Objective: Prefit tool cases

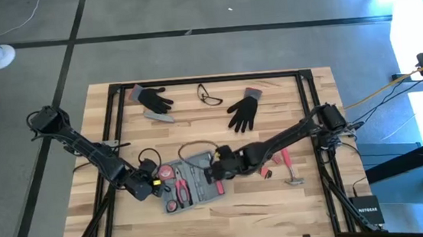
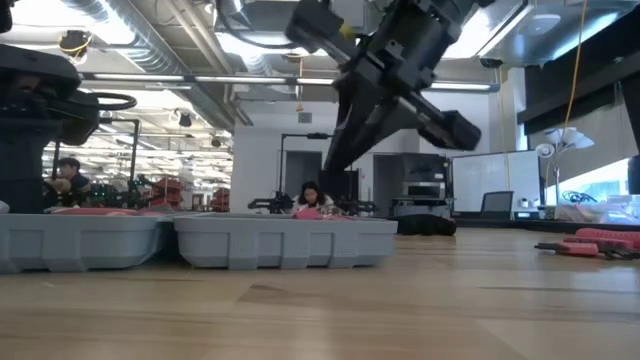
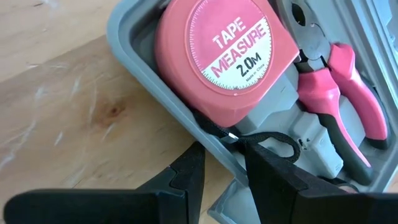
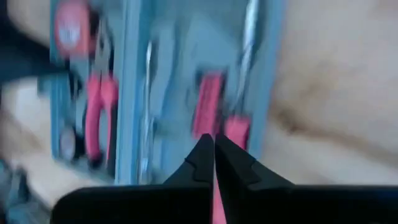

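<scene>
The tool case (image 1: 190,183) was seen lying open and flat on the wooden surface (image 1: 220,133), toward the near middle of it, in the high view. Inside the case, a pink tape measure (image 3: 221,59) marked 2.0M was seated in a recess at one end, and pink-handled pliers (image 3: 339,93) were lying just beside it. In the low view, the case's grey walls (image 2: 200,243) were shown resting on the surface.

The left tool (image 1: 149,182) was placed at the case's left end. In the left wrist view its fingers (image 3: 186,177) were parted, one on either side of the case's rim beside the tape measure, with a black strap (image 3: 273,140) lying between them; whether the rim was pinched could not be told.

The right tool (image 1: 217,168) was held over the case's right part. In the right wrist view its fingers (image 4: 202,158) were clenched almost together, with a thin strip of pink showing between them; what that strip was could not be told from the blurred view.

Farther back on the surface, two black gloves (image 1: 152,98) (image 1: 243,112) and a pair of glasses (image 1: 209,95) were lying well apart from the case. A pink hammer (image 1: 290,169) was lying near the right edge.
</scene>
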You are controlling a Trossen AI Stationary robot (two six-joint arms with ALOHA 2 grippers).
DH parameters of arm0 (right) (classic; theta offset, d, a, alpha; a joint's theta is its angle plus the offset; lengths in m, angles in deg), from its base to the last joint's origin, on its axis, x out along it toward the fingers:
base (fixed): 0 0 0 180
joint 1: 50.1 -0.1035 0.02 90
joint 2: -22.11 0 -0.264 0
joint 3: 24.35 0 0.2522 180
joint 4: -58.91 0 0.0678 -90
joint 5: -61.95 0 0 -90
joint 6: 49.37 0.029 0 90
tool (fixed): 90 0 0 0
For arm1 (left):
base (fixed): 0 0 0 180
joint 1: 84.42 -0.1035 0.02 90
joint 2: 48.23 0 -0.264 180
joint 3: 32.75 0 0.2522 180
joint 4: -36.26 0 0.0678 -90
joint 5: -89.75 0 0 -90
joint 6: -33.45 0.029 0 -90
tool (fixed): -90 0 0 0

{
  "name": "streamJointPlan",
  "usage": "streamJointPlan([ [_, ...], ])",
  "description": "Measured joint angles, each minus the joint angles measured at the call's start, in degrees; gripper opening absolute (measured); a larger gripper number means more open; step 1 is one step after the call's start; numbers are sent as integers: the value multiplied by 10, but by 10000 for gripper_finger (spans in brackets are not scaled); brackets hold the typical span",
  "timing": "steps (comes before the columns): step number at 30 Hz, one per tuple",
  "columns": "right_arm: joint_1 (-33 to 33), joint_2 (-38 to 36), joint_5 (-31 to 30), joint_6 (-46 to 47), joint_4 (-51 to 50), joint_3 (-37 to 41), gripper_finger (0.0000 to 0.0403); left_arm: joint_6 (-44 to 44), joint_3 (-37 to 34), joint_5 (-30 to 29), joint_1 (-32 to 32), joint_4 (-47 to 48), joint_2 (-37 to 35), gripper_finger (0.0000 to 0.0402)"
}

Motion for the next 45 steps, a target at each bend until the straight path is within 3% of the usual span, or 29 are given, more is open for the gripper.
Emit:
streamJointPlan([
  [30,21,54,27,1,87,1,0,-35,0,-4,4,0,0,106],
  [37,25,35,79,-34,84,1,0,-36,0,-4,4,0,0,106],
  [45,28,23,52,-29,40,1,0,-35,0,-5,4,0,0,106],
])
